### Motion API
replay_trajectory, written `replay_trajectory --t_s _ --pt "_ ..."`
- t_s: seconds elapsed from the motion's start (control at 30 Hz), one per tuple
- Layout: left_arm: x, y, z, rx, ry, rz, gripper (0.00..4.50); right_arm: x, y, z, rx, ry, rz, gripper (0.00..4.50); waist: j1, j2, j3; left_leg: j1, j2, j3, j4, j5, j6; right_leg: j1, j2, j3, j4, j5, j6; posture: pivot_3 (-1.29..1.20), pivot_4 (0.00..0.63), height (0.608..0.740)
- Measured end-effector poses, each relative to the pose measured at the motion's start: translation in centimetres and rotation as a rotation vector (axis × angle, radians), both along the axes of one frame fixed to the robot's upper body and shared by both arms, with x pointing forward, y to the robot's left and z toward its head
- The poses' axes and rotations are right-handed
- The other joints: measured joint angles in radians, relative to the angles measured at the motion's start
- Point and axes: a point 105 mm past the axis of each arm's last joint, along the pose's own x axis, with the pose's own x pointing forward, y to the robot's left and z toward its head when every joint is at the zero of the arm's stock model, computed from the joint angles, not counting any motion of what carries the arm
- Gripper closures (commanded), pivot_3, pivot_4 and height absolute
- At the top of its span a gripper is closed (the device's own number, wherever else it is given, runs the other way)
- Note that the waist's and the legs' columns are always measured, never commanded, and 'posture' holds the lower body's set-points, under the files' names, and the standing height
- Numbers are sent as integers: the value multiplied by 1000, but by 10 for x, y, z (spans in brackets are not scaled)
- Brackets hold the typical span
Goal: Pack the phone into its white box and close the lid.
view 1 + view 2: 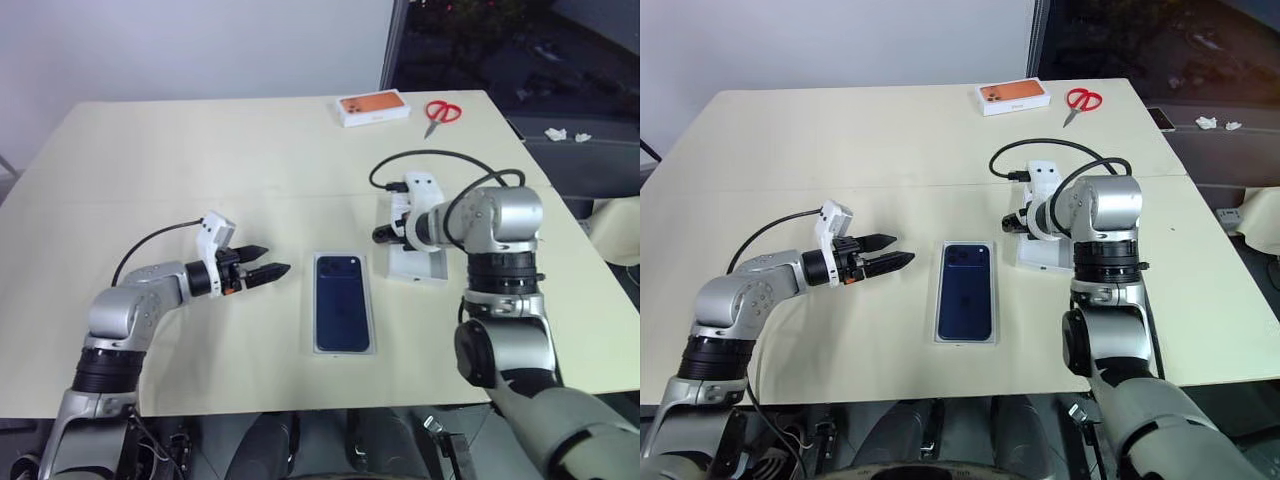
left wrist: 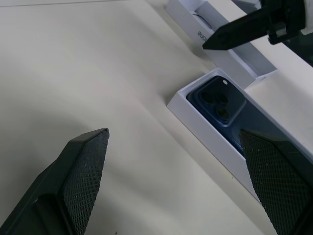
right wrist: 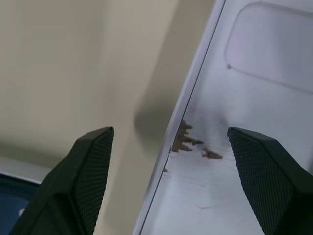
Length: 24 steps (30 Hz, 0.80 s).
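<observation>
Phone: the slim dark navy-blue smartphone (image 1: 342,301) with its glossy back up already lies inside the shallow white rectangular cardboard tray (image 1: 316,333) at the near middle of the pale tabletop (image 1: 200,160), camera cluster at the far end.
Left pincer: my left gripper (image 1: 268,262) hovers just left of the tray, two black fingers spread, holding nothing, pointing right toward the tray's far-left corner.
Right pincer: my right gripper (image 3: 166,181) is tipped down over the white rectangular shell (image 1: 420,266) just right of the tray, fingers spread wide. In the right wrist view one fingertip (image 3: 93,169) sits outside the shell's long left edge and the other (image 3: 266,169) over its plain inside, which shows a rounded oblong recess and some brown scuffs.
Step in hand: I judge this to be picking up the lid, since the phone looks seated.
How to do it well: I'd lower the fingers to straddle that wall, pinch only thin card, lift level, and keep the left gripper free to steady the tray.
Risk: the shell could slide away before I have it pinched.
Far edge: an orange-topped white box (image 1: 372,108) and red-handled scissors (image 1: 440,113), well apart from the work.
</observation>
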Motion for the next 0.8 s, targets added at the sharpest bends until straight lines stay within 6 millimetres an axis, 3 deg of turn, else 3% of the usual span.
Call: replay_trajectory --t_s 0.1,0.17,0.23,0.4,0.67,0.8 --pt "0 -1 -1 -4 9 1 60 1 2 1 -14 -5 -25 605 0 0 0 0 0 0 0 0 0 0 0 0 0 0 0 0 150 740" --pt "0 -2 -2 -5 14 6 0 1 4 0 -21 -2 -32 1125 0 0 0 0 0 0 0 0 0 0 0 0 0 0 0 0 150 740" --pt "1 -2 -2 -7 15 10 0 1 3 0 -30 -2 -41 1887 0 0 0 0 0 0 0 0 0 0 0 0 0 0 0 0 150 740" --pt "1 -4 -2 -11 18 15 0 -4 6 -12 -58 9 -38 4473 0 0 0 0 0 0 0 0 0 0 0 0 0 0 0 0 150 740" --pt "1 -2 -2 -12 30 27 0 -5 7 -13 -52 1 -48 4473 -1 0 0 0 0 0 0 0 0 0 0 0 1 0 0 0 150 740" --pt "1 -2 -2 -13 29 28 0 -4 9 -7 52 -13 -41 4473 -2 1 0 0 0 0 0 0 0 0 1 0 0 0 0 0 150 740"
